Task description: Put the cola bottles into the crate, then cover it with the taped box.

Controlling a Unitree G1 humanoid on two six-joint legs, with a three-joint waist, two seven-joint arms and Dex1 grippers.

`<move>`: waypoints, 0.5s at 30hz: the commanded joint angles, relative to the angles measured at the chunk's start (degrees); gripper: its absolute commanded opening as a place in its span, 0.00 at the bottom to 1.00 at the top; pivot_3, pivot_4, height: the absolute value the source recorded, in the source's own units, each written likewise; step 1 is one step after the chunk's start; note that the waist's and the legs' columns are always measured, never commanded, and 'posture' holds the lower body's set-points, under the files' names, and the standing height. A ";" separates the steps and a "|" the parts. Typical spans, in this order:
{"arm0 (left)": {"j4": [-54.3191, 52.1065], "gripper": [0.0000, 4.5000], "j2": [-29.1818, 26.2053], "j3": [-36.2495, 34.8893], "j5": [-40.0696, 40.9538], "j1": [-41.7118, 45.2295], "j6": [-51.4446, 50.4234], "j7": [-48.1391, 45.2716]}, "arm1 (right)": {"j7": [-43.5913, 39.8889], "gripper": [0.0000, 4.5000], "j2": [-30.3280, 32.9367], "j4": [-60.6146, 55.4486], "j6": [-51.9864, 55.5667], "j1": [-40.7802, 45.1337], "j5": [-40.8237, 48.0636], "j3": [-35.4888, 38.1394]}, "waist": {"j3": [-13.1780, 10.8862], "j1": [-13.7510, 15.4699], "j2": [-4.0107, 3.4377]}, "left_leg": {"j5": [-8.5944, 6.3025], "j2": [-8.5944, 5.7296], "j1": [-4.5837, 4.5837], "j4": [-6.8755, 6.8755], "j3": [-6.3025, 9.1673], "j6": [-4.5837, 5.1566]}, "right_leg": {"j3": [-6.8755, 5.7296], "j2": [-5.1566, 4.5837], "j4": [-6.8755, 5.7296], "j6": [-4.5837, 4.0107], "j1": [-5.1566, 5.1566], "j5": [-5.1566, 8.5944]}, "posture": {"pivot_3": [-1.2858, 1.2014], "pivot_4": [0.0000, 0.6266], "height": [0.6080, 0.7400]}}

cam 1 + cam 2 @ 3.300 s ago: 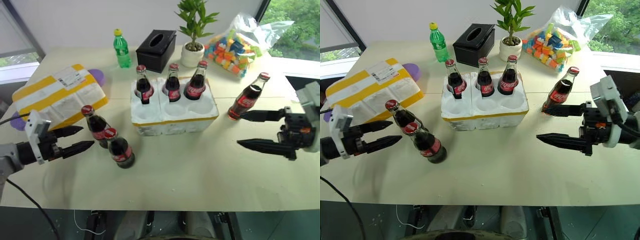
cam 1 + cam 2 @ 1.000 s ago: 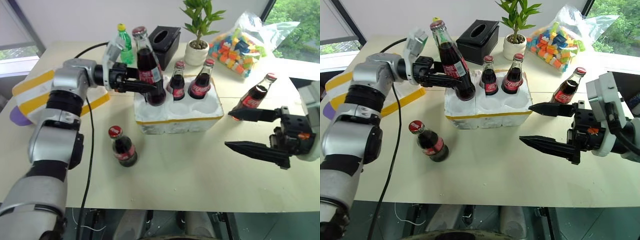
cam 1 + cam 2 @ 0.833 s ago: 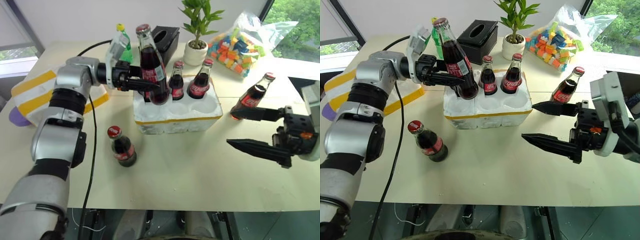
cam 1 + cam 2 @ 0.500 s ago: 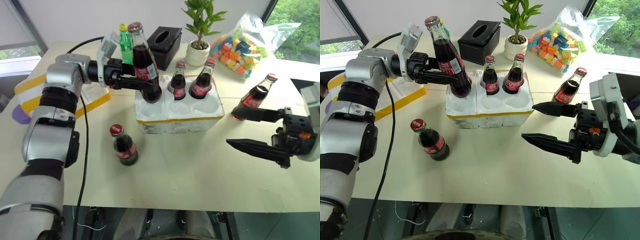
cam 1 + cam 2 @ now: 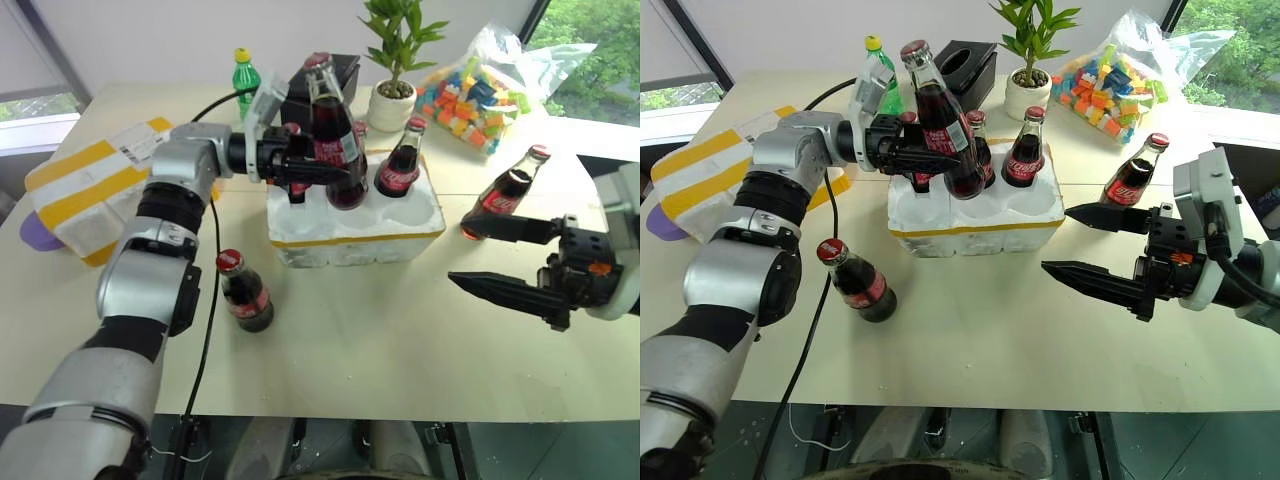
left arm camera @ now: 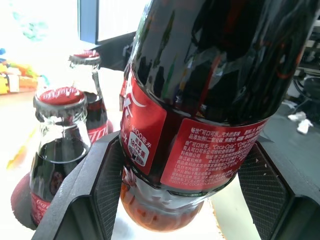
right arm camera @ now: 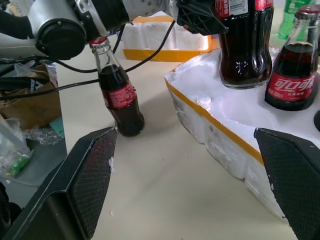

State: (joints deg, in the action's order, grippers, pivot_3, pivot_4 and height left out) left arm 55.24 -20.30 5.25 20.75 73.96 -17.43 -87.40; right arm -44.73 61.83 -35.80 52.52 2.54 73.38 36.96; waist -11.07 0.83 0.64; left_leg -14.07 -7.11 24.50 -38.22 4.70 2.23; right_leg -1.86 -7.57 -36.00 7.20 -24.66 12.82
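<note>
Loading fourth cola bottle (image 5: 332,140) into crate (image 5: 352,228).
Left gripper (image 5: 300,172) clamps it above the wells; next lower into a free well. Right gripper (image 5: 490,256) wide, empty.

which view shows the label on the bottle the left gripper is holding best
The left wrist view: the held cola bottle sits close between the left gripper's fingers, its label print visible. Both eye views show the whole bottle small above the crate; the right wrist view shows its lower half.

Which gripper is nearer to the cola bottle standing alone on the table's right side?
Right. The right gripper hangs open just in front of the lone cola bottle, one finger overlapping its base in the eye views. The left gripper is across the crate, holding another bottle.
</note>
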 commanded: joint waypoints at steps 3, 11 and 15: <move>0.95 0.61 1.80 -3.10 -0.68 2.29 4.32 1.29 | 1.70 1.00 -0.09 -1.52 -0.44 -0.82 1.99 3.37 | 0.00 0.02 0.00 | 0.00 0.00 0.00 0.00 0.00 0.00 | 0.00 0.00 0.00 0.00 0.00 0.00 | 0.52 0.24 0.94; 2.49 0.61 3.23 -1.74 -4.74 0.69 8.74 -0.75 | 3.54 1.00 0.13 -1.76 -0.78 -1.29 3.11 3.89 | 0.00 0.03 0.01 | 0.00 0.00 0.00 0.00 -0.01 0.00 | 0.00 0.00 0.00 0.00 0.00 0.00 | 0.52 0.24 0.94; 2.32 0.61 3.30 -0.09 -7.92 -0.78 12.11 -1.47 | 3.83 1.00 0.27 -2.01 -0.94 -1.36 2.93 3.61 | 0.00 -0.04 0.00 | 0.00 0.00 -0.01 0.00 -0.01 0.00 | 0.00 0.01 -0.01 0.00 0.00 0.00 | 0.52 0.24 0.94</move>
State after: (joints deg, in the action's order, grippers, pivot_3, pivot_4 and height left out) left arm 58.94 -16.69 5.41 13.51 72.65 -7.49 -88.25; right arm -40.93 61.83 -36.39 52.52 1.00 75.55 38.63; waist -11.07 0.79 0.64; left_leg -14.07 -7.11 24.48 -38.22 4.69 2.22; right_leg -1.87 -7.56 -36.01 7.20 -24.66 12.82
